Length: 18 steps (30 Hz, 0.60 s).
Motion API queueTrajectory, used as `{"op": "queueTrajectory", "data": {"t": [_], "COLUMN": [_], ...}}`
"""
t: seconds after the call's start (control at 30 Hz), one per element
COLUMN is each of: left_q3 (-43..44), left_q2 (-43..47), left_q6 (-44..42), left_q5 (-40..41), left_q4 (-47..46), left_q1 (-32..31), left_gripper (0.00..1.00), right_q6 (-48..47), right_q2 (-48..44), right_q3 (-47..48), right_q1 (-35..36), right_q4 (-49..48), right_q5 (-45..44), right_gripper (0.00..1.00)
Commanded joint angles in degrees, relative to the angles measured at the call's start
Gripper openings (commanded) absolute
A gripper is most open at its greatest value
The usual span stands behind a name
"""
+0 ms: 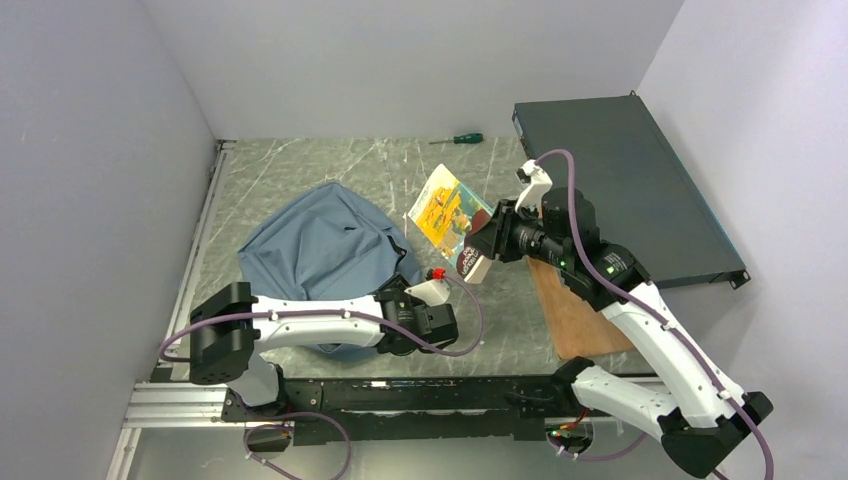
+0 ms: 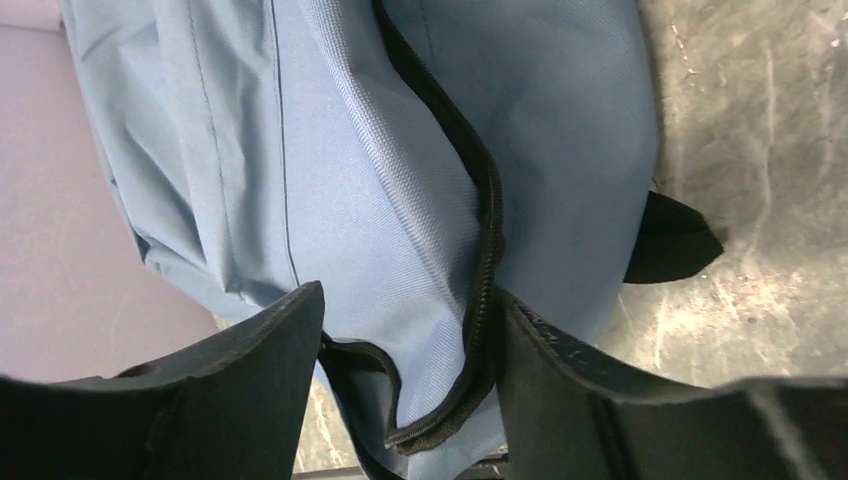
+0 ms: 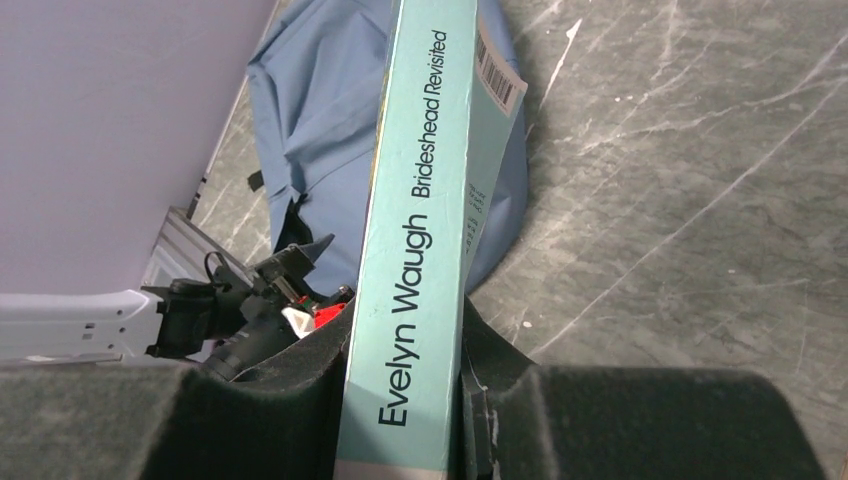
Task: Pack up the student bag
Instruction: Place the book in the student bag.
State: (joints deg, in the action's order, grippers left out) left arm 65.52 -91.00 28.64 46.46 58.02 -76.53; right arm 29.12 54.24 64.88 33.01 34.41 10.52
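green-handled screwdriver [image 1: 458, 139] at the far end of the marbled worktop [image 1: 300, 170], flat dark box [image 1: 625, 190] on the right, wooden board [image 1: 578, 325] near it

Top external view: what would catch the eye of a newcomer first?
A yellow-covered paperback, gripped in the right tool, is held up near the middle of the table. To its left lies the grey-blue student bag, with the left tool straddling its black-trimmed edge. A flat dark metal box fills the far right corner.
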Motion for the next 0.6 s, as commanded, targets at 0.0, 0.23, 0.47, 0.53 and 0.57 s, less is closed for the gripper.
{"op": "queueTrajectory", "data": {"t": [0.0,0.23,0.47,0.53,0.57], "left_q3": [-0.9,3.5,4.7,3.4,2.9], "left_q2": [1.9,9.3,26.1,29.3,30.4], "left_q6": [-2.7,-7.5,-12.3,-14.1,-14.8], "left_q5": [3.8,2.2,-13.9,-17.5,-18.7], "left_q4": [-2.5,-1.2,-11.5,-15.7,-17.0], "left_q1": [1.8,11.6,25.0,26.9,27.6], "left_gripper": [0.55,0.00,0.00,0.00,0.00], "right_q6": [0.5,-2.9,0.5,4.8,7.6], "right_q2": [-1.8,1.2,7.3,8.9,9.3], "right_q3": [-0.2,1.2,2.8,1.7,0.5], "right_q1": [-0.4,-0.3,-0.3,-0.3,-0.2], "right_q4": [-5.7,0.2,-0.5,-2.9,-5.4], "right_q5": [0.6,-0.3,17.5,23.6,27.5], "right_gripper": [0.00,0.00,0.00,0.00,0.00]}}
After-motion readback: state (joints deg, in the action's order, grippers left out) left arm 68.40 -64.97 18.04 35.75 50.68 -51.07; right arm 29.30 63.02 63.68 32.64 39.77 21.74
